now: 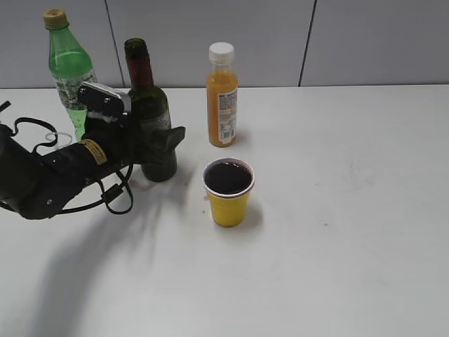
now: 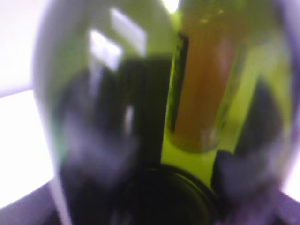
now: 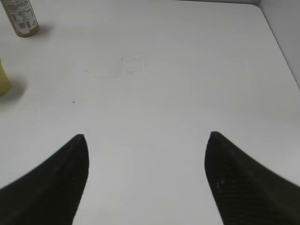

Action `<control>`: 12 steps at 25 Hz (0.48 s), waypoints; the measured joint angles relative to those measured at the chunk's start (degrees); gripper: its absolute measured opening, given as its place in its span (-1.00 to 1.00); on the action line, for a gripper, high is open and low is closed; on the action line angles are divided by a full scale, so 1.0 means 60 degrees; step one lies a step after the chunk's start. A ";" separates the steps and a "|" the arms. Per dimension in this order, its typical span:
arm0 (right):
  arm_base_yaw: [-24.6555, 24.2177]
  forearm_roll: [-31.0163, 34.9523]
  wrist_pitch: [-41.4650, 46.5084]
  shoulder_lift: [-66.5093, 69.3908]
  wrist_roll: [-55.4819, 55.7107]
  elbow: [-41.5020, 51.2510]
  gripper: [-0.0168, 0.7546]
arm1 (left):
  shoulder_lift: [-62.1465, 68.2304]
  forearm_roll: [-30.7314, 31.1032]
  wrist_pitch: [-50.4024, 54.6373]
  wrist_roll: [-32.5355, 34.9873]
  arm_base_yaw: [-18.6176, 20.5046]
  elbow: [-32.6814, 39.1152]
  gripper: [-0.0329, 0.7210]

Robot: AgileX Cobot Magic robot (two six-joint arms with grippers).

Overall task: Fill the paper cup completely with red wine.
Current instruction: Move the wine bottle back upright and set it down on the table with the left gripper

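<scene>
The yellow paper cup (image 1: 229, 205) stands in the middle of the table, and dark red wine (image 1: 228, 177) fills it close to its white rim. The dark glass wine bottle (image 1: 144, 77) stands upright on the table, left of the cup. My left gripper (image 1: 158, 140) is shut around the bottle's body. In the left wrist view the bottle's glass (image 2: 117, 117) fills the frame, blurred. My right gripper (image 3: 147, 140) is open and empty over bare table. A sliver of the cup (image 3: 2, 79) shows at the left edge of the right wrist view.
An orange juice bottle (image 1: 222, 98) with a white cap stands behind the cup; it also shows in the right wrist view (image 3: 21, 18). A green plastic bottle (image 1: 69, 67) stands at the back left, behind my left arm. A grey wall runs along the table's far edge.
</scene>
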 joint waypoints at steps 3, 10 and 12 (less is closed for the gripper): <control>0.0000 0.0000 0.0000 0.0000 0.0000 0.0000 0.56 | -0.0031 0.0009 -0.0346 0.0000 0.0000 -0.0078 0.67; 0.0000 0.0000 0.0000 0.0000 0.0000 0.0000 0.56 | -0.0504 0.0037 -0.0354 0.0000 0.0000 -0.0079 0.69; 0.0000 0.0000 0.0000 0.0000 0.0010 0.0000 0.56 | -0.0865 0.0037 -0.0158 0.0000 0.0000 -0.0072 0.69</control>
